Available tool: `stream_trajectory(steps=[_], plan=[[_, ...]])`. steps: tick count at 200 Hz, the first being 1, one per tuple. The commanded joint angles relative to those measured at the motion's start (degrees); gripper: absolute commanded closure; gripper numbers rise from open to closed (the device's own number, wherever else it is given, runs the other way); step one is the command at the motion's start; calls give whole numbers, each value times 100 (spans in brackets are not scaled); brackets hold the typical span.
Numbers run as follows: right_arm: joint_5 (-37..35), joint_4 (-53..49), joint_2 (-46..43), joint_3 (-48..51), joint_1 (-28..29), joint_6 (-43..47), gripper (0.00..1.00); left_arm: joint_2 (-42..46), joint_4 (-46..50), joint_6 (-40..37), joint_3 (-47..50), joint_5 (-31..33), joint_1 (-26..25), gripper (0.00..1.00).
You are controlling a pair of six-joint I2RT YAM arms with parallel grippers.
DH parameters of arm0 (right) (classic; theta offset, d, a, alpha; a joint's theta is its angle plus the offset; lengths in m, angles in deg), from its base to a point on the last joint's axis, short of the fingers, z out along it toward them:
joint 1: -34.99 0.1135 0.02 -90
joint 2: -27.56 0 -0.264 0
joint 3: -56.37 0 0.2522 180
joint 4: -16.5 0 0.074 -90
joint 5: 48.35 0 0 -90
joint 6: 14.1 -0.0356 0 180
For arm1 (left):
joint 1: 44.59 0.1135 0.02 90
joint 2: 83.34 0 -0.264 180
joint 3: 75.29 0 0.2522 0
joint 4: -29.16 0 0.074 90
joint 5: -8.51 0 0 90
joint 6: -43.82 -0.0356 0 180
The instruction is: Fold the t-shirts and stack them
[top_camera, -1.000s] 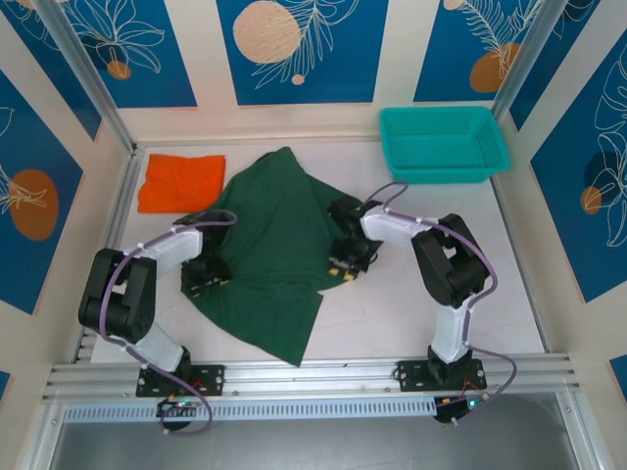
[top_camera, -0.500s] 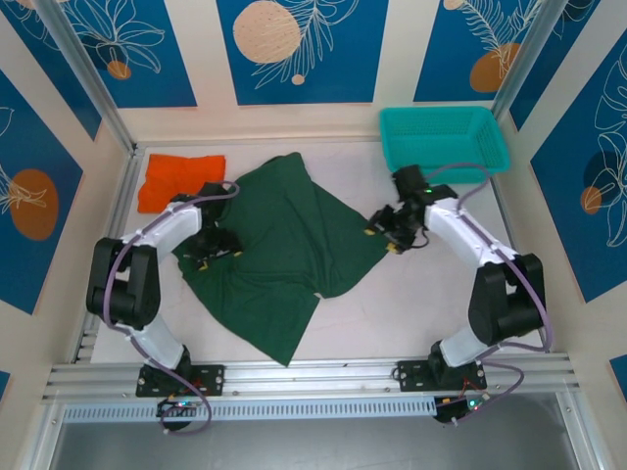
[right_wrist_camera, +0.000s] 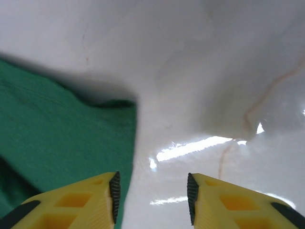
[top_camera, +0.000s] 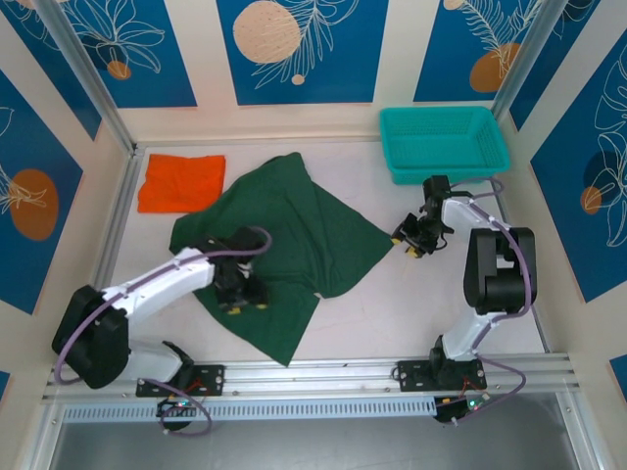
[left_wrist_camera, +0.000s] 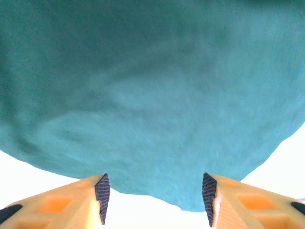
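A dark green t-shirt lies spread, rumpled, in the middle of the table. An orange t-shirt lies folded at the far left. My left gripper hovers low over the green shirt's near left part. In the left wrist view the green cloth fills the top, and the left gripper is open with nothing between its fingers. My right gripper sits just right of the shirt's right corner. In the right wrist view the right gripper is open over bare table, the shirt's edge by its left finger.
A teal mesh basket stands at the far right, close behind the right gripper. Metal frame posts rise at both far corners, and a rail runs along the near edge. White table lies to the right of the green shirt.
The right gripper drew the green shirt's right side outward, let it go and moved right toward the basket. The left gripper went from the shirt's left edge to its near part.
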Motion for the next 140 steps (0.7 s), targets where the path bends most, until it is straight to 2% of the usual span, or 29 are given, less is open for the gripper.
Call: stream_trajectory(steps=[1, 25, 59, 91, 140], plan=[[419, 198, 348, -228, -5, 146, 59, -230, -402, 339, 56, -644, -559, 45], [441, 268, 568, -337, 32, 134, 60, -568, -393, 292, 19, -585, -1102, 46], [427, 248, 840, -522, 50, 162, 63, -813, -227, 212, 82, -449, -1593, 43], [297, 216, 1072, -627, 45, 128, 71, -898, 61, -22, 25, -185, -2007, 40], [269, 221, 1217, -676, 67, 86, 87, -1109, -9, -229, 36, 39, -2559, 38]])
